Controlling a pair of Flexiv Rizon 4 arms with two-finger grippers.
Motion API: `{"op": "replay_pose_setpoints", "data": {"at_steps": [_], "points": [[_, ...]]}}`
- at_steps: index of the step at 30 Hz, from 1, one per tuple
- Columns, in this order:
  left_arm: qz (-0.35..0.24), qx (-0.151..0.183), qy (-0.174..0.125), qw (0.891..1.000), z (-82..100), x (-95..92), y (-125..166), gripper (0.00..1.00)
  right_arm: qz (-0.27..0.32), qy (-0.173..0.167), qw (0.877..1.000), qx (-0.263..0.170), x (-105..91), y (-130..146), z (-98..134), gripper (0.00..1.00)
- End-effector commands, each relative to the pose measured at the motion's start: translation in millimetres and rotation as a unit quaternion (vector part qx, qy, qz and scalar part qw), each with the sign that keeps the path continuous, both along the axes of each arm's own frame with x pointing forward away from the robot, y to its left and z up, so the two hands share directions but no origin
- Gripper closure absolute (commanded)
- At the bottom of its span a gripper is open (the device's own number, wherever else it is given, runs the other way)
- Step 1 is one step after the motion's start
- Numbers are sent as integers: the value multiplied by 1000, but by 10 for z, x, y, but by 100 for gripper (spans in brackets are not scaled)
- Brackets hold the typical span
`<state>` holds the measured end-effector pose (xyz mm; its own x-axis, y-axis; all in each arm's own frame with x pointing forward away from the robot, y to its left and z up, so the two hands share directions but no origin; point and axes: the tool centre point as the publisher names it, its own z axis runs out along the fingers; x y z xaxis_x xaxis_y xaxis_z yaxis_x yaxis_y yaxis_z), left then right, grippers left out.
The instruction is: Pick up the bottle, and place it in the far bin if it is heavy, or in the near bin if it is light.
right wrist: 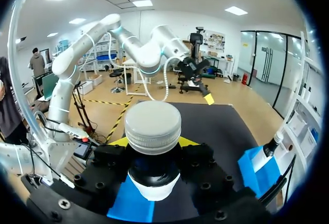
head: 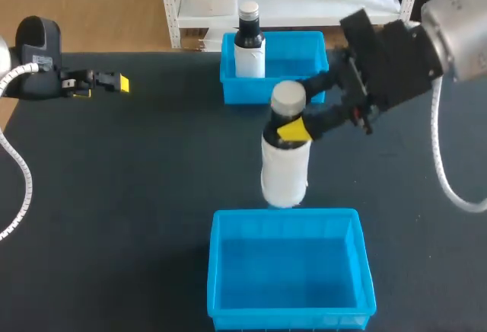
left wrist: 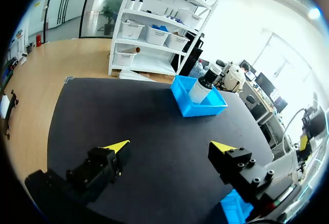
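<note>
Black table (head: 114,218): right gripper (head: 294,119) clamps white bottle (head: 285,172) by the neck, just behind near bin (head: 219,271); binning remains. Left gripper (left wrist: 172,144) spread wide, empty.

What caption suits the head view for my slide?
Right gripper shut on the white bottle by its neck, between the near bin and the far bin, which holds another bottle.

Silver arm (head: 456,12), black wrist block (head: 396,54), white cables (head: 445,172) (yellow-tipped fingers (head: 293,129)).

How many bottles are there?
2. A grey-capped bottle stands in the far bin; a grey-capped bottle is gripped at its neck by the right tool, just beyond the near bin.
</note>
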<state>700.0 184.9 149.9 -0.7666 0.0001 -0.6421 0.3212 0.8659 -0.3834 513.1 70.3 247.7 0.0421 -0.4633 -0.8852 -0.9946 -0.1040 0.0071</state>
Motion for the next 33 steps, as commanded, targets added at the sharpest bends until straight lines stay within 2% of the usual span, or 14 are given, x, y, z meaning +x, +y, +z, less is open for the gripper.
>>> {"op": "replay_pose_setpoints", "data": {"at_steps": [1, 10, 22, 33], "points": [[0, 0, 0, 1000, 0, 0, 0, 0, 12, 6, 1000, 9, -93, 41, -66, 100], [0, 0, 0, 1000, 0, 0, 0, 0, 45, 17, 999, 10, -314, 199, -236, 100], [0, 0, 0, 1000, 0, 0, 0, 0, 68, 15, 998, -10, -440, 373, -494, 100], [0, 0, 0, 1000, 0, 0, 0, 0, 93, 42, 995, 6, -483, 457, -705, 100]]}}
